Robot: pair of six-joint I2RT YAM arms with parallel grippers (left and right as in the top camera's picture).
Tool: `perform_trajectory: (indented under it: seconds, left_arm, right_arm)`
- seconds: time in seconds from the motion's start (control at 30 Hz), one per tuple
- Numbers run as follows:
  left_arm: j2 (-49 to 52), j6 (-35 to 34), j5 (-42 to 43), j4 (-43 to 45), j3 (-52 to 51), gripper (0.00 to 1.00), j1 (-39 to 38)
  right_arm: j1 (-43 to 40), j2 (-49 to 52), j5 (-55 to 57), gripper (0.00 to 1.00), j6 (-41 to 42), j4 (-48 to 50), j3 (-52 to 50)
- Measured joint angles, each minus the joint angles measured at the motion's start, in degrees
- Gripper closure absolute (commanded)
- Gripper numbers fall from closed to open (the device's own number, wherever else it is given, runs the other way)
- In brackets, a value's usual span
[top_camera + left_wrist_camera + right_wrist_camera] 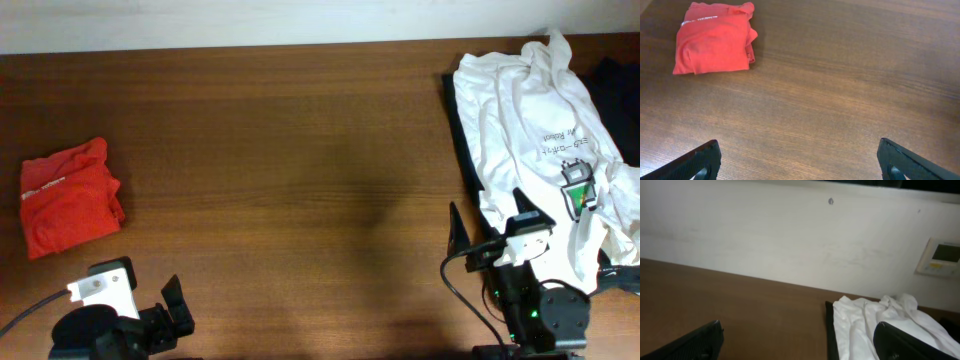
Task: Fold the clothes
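An orange-red T-shirt (70, 195) lies folded in a small bundle at the table's left, with a strip of white lettering showing. It also shows in the left wrist view (715, 37), far ahead and to the left of my left gripper (799, 160), which is open and empty above bare wood. A white tee with small print (540, 140) lies crumpled at the right. My right gripper (492, 222) is open and empty at the tee's near left edge. In the right wrist view the white tee (875, 325) lies behind the right finger of that gripper (800, 340).
A dark garment (455, 120) lies under the white tee, its edge showing along the tee's left side (829, 330), and more dark cloth (612, 85) lies at the far right. A white wall with a control panel (942, 257) stands behind the table.
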Motion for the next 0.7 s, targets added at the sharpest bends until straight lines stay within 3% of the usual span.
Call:
perform_trajectory:
  seconds: [0.23,0.47,0.7]
  left_arm:
    - [0.0,0.0,0.0,0.0,0.0,0.01,0.0]
    - [0.0,0.0,0.0,0.0,0.0,0.01,0.0]
    - [0.0,0.0,0.0,0.0,0.0,0.01,0.0]
  right_arm:
    - [0.0,-8.8,1.6,0.01,-0.2,7.1,-9.4]
    - [0.0,-10.8,3.5,0.01,-2.0,18.4,-14.0]
    - [0.0,-10.8,3.7,0.01,-3.9,10.3,-15.9]
